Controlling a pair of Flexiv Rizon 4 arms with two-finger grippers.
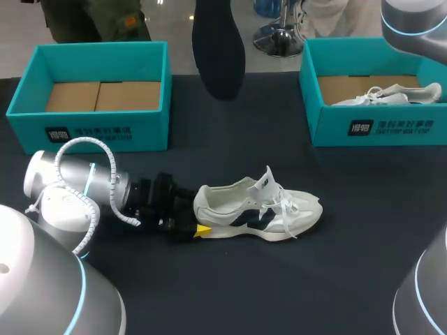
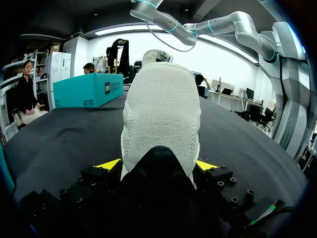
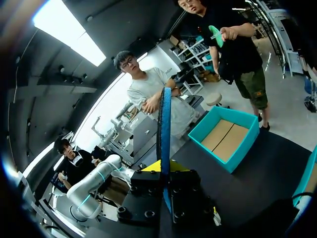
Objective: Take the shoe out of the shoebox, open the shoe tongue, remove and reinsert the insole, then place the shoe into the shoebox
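The silver left arm (image 1: 66, 185) bears cyan rings, a coiled white cable (image 1: 84, 143) and a black, yellow-tipped pincer (image 2: 158, 166).

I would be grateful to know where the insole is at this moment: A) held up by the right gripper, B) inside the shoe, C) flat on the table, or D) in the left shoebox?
A: the insole stands clamped edge-on in the right gripper, raised well clear of the shoe.
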